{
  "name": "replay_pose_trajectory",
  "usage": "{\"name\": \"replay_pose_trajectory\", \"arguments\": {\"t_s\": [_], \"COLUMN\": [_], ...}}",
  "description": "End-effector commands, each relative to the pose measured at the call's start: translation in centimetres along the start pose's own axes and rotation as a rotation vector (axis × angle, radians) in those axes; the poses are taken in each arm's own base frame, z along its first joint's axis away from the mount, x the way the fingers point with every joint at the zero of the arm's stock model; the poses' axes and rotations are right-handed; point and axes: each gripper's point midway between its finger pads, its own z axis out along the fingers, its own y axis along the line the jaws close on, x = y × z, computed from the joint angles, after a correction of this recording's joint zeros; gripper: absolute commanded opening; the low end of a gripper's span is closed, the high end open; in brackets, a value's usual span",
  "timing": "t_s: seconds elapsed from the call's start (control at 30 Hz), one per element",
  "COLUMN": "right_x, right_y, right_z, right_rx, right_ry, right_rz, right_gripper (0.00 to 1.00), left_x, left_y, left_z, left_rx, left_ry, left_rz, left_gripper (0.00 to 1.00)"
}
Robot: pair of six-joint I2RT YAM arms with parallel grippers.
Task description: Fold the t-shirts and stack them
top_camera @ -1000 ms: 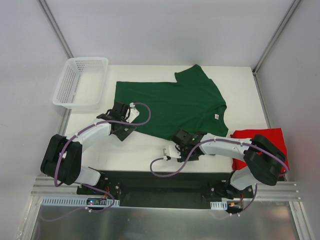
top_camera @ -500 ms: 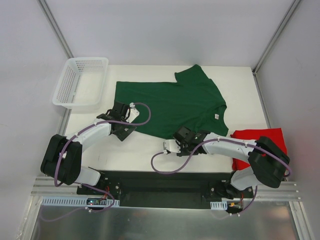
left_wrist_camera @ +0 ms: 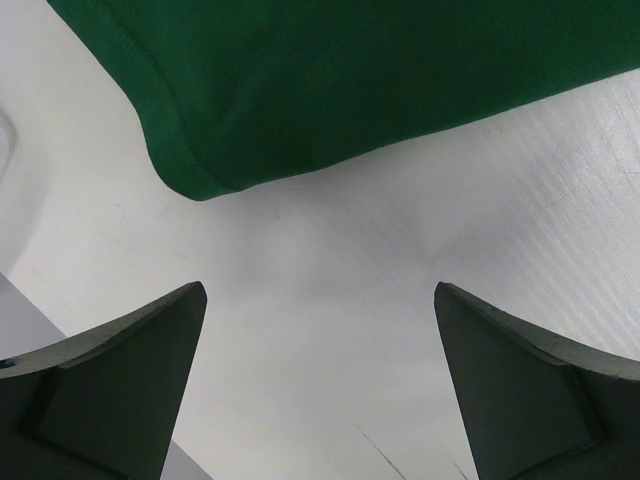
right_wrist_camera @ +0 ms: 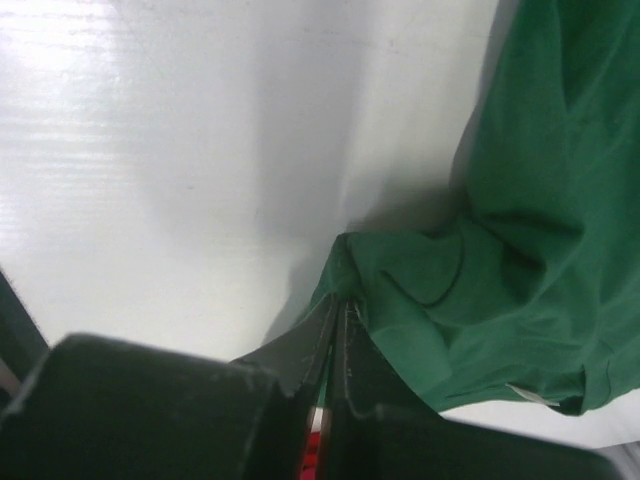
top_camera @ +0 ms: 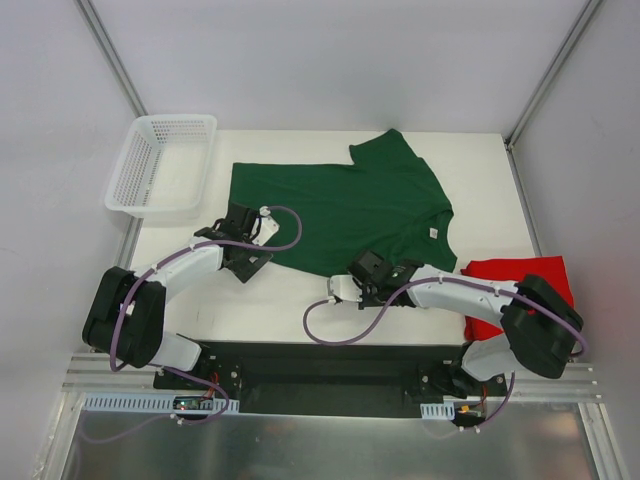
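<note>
One white bench (top_camera: 250, 305) carries everything. Two shirts are in view. The green shirt (top_camera: 340, 205) lies spread flat across the middle of the bench, with its hem toward the left, its neck toward the right and one sleeve reaching the far edge. Two arms rise from the near edge, the left arm (top_camera: 150, 290) bending toward the shirt's near left corner and the right arm (top_camera: 470, 295) stretching left along the shirt's near side. One white mesh basket (top_camera: 175, 119) sits at the far left corner of the bench, overhanging its left edge, apart from the green shirt. The red shirt (top_camera: 482, 268) lies bunched at the near right edge, partly hidden behind the right arm and separate from the green shirt. There are two end effectors. The left end effector (top_camera: 238, 218) sits low just beside the green shirt's near left corner, and its wrist view shows its jaws spread wide over bare bench, holding nothing, with the rounded hem corner just ahead. The right end effector (top_camera: 363, 266) is at the shirt's near edge, and its wrist view shows both fingers (right_wrist_camera: 330, 325) pressed together, pinching a small raised fold of the green fabric. One small white label (top_camera: 433, 234) shows at the green shirt's neck.
</note>
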Motion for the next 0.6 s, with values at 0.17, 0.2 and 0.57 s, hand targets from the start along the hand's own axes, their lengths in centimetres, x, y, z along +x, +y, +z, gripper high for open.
{"name": "replay_pose_trajectory", "arguments": {"t_s": [0.17,0.2,0.57], "right_x": [-2.2,-2.4,-2.4], "right_y": [-0.2,0.1,5.3], "right_z": [-7.6,-8.2,-8.5], "right_rx": [-0.095,-0.115,-0.372], "right_ry": [-0.125,-0.136,-0.098], "right_rz": [0.023,0.018,-0.038], "right_gripper": [0.01,0.01,0.01], "left_x": [-0.2,-0.2,-0.3], "left_y": [-0.1,-0.2,0.0], "left_z": [0.3,0.4,0.4], "left_rx": [0.018,0.021,0.014], "left_ry": [0.01,0.012,0.02], "left_rz": [-0.018,-0.018,-0.015], "left_gripper": [0.99,1.0,0.99]}}
